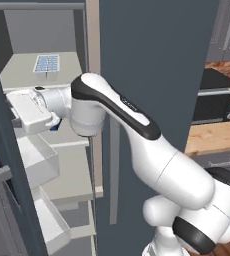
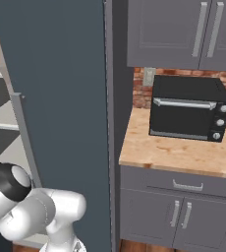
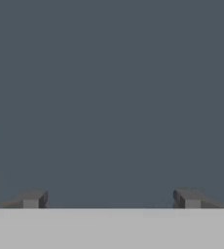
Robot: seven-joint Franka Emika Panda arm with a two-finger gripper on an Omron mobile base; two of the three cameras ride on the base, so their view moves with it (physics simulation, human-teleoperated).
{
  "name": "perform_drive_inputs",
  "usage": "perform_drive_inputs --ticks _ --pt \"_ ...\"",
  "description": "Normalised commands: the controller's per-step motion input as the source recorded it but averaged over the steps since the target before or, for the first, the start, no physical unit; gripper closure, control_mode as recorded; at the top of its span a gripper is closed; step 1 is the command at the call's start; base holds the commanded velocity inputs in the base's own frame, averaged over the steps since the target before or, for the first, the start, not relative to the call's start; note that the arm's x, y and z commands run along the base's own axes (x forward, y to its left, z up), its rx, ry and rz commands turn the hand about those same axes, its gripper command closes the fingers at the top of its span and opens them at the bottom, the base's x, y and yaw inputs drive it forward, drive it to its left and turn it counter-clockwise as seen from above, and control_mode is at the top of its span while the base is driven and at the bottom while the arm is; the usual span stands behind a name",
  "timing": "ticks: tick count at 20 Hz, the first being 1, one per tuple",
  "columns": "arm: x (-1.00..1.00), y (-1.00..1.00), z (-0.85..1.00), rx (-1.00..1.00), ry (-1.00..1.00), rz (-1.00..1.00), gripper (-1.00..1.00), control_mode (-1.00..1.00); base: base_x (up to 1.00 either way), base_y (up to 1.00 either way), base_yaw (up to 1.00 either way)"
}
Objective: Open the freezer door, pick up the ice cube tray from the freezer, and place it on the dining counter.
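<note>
Left base view: the arm reaches into the open freezer (image 1: 62, 165), its hand pointing left at the freezer door (image 1: 2, 150); the ice cube tray (image 1: 47, 63) lies on the shelf above and beyond the fingers.

Right base view: a toaster oven (image 2: 188, 109) sits on the side counter.

Hand view: the gripper (image 3: 111, 199) has its fingers spread wide, empty, close against a slate-blue surface. Best to raise and turn toward the tray before closing.

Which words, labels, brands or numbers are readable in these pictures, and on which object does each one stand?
None can be read.
A small dark mark on the robot arm: too blurred to read.
The toaster oven has knobs, with no legible markings.
</note>
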Motion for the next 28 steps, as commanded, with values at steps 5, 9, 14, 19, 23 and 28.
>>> perform_drive_inputs --ticks 5,9,14,19,23,28 --pt "0.00 0.35 -0.02 0.00 0.00 0.00 -1.00 -1.00 0.00 0.00 0.00" --pt "0.00 0.40 0.00 0.00 -0.03 0.00 -1.00 -1.00 0.00 0.00 0.00" --pt "0.00 0.27 0.00 0.00 -0.03 0.00 -1.00 -1.00 0.00 0.00 0.00" --pt "0.00 0.39 -0.04 -0.03 -0.02 0.00 -1.00 -1.00 0.00 0.00 0.00" --pt "0.00 0.42 -0.01 -0.02 -0.01 0.00 -1.00 -1.00 0.00 0.00 0.00" --pt "0.00 0.39 -0.02 -0.01 -0.01 0.00 -1.00 -1.00 0.00 0.00 0.00"
